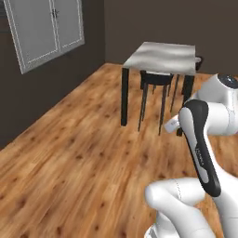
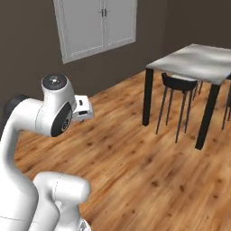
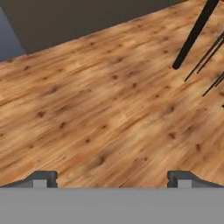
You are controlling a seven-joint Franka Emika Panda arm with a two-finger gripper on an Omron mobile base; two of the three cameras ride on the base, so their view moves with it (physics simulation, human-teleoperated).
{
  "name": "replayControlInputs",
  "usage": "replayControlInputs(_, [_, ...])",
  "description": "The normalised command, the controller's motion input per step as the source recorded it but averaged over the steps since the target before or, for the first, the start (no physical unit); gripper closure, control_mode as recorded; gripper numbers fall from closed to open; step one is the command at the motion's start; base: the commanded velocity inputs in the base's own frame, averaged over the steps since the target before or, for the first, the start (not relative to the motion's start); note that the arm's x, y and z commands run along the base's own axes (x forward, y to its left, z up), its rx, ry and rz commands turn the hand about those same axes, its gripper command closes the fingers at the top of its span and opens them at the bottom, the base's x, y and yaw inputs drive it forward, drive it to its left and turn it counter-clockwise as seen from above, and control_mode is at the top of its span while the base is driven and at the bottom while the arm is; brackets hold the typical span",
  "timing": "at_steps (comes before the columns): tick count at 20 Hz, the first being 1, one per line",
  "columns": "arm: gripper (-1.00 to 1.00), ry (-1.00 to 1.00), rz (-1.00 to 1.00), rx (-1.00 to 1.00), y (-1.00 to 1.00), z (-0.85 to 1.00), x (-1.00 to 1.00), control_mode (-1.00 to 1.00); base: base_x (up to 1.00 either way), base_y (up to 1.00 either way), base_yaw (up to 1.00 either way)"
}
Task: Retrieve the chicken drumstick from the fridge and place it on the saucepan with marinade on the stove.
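Left to right, here's what you've got. Far left on the dark wall: a grey double-door window [image 1: 46,30], same one in the right base view [image 2: 97,25]. Then open wood floor [image 1: 74,158]. Right of that a grey-topped desk [image 1: 162,56] on dark legs, a black stool [image 1: 155,79] tucked under it; the right base view shows the same desk [image 2: 198,61] and stool [image 2: 178,83]. The arm is folded up near the base, forearm [image 1: 202,148] in the lower right of the left base view.

Pincer [image 3: 111,179]: spread wide, nothing between the tips, pointing down at bare floor. The hand view has one desk leg [image 3: 194,35] at upper right, thin stool legs beside it.

The relation that matters: none of these views has the drumstick, fridge, saucepan or stove in it, so you can't get a bearing from pincer to drumstick yet. I'd judge it's inside the fridge, somewhere outside this field of view; which side, cannot tell. No long axis to line up on either.

So I'd say the task is at its very start: you need to drive or turn the base until the fridge comes into frame before any reach. Mind the desk and stool ahead when you swing
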Motion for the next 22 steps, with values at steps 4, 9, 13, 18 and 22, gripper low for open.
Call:
replayControlInputs(4, [-1.0, 0.0, 0.0, 0.0, 0.0, 0.0, 0.0, 1.0, 0.49, -0.01, 0.86])
replayControlInputs(9, [-1.0, 0.0, 0.0, 0.0, 0.0, 0.0, 0.0, 1.0, 0.49, -0.01, 0.87])
replayControlInputs(13, [-1.0, 0.0, 0.0, 0.0, 0.0, 0.0, 0.0, 1.0, 0.51, -0.01, 0.86])
replayControlInputs(18, [-1.0, 0.0, 0.0, 0.0, 0.0, 0.0, 0.0, 1.0, 0.76, -0.07, 0.77])
replayControlInputs(22, [-1.0, 0.0, 0.0, 0.0, 0.0, 0.0, 0.0, 1.0, 1.0, -0.07, 0.67])
